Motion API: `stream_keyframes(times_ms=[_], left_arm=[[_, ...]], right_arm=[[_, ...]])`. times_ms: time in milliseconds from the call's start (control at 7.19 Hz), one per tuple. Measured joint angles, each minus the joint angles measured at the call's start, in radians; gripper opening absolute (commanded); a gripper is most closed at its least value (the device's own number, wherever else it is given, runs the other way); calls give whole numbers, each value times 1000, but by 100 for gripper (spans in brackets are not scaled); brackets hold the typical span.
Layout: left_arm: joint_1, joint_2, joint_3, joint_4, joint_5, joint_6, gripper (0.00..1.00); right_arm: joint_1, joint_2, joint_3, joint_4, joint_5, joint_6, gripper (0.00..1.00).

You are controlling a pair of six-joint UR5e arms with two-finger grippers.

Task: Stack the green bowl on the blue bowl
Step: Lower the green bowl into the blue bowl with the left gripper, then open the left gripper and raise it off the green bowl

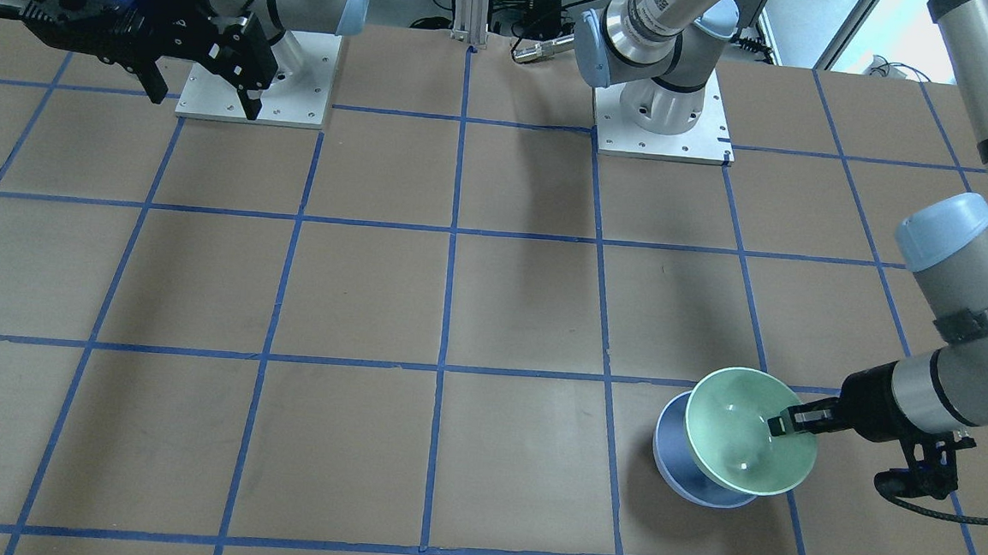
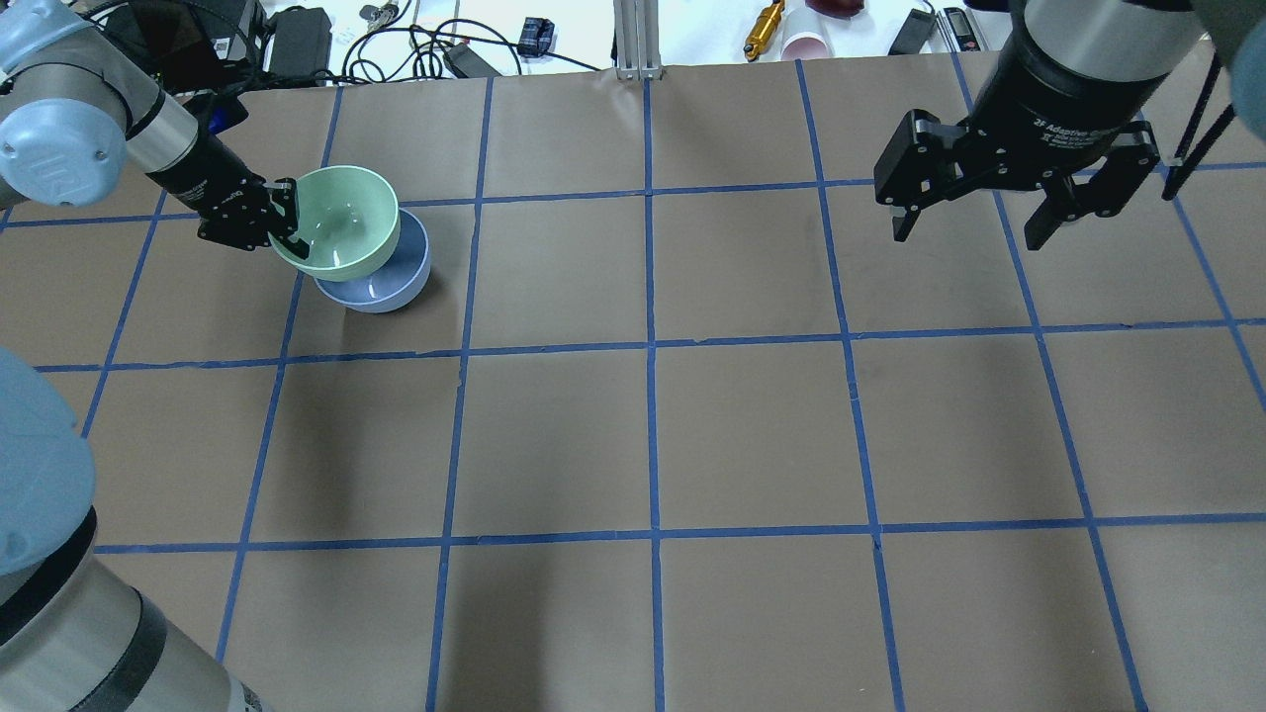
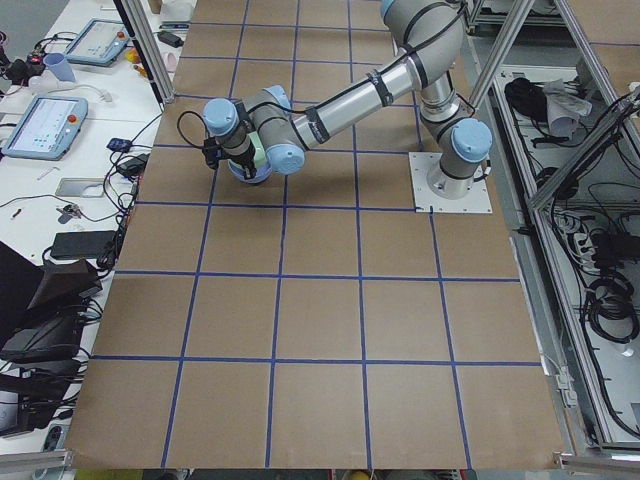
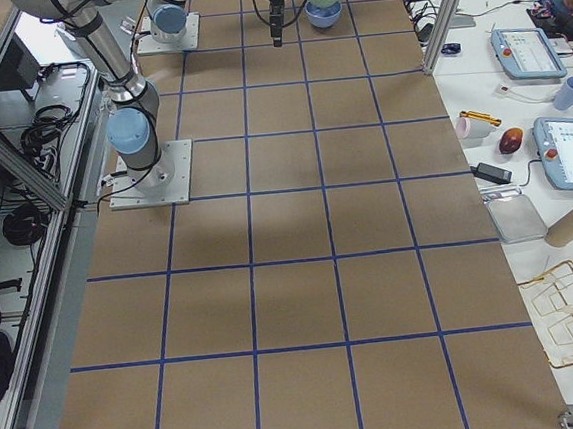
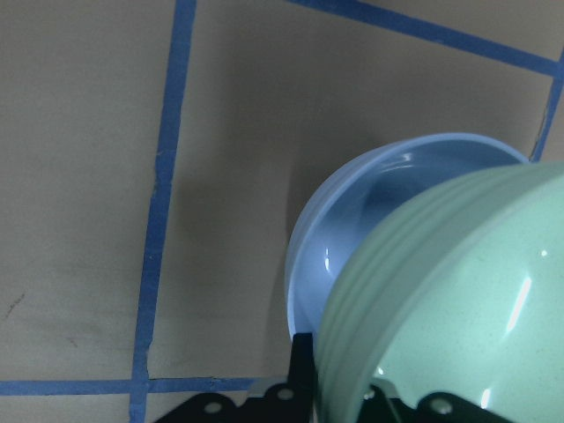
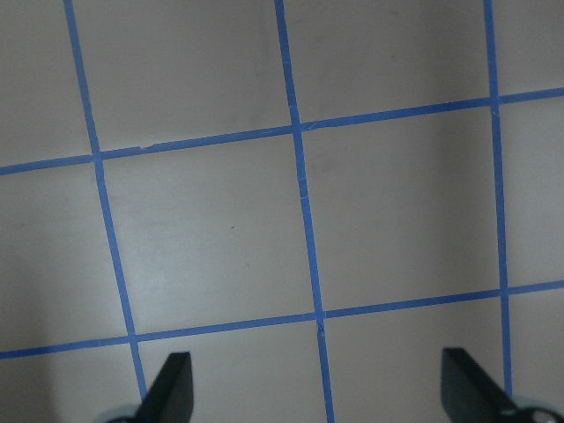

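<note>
Left gripper (image 2: pixel 285 213) pinches green bowl (image 2: pixel 336 222) by rim, tilted, offset 10 o'clock of blue bowl (image 2: pixel 386 289) overhead. Should shift toward 4 o'clock, level, lower. Right gripper (image 2: pixel 966 237) agape.

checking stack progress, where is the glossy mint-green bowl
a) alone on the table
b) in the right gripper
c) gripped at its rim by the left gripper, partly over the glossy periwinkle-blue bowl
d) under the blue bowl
c, the left gripper clamps the rim of the glossy mint-green bowl, which overlaps the glossy periwinkle-blue bowl.
</note>
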Motion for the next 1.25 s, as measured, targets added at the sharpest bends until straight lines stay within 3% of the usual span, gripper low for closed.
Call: stream_keyframes(times_ms=[278, 417, 557, 1252], left_arm=[[-1, 1, 0, 2, -16, -8, 0], [-2, 1, 0, 2, -18, -10, 29], [-2, 1, -2, 2, -18, -12, 99], [-11, 24, -19, 2, -12, -37, 100]], right_arm=[[0, 0, 0, 0, 0, 0, 100], [0, 0, 0, 0, 0, 0, 100], [0, 0, 0, 0, 0, 0, 100], [0, 0, 0, 1, 0, 0, 100]])
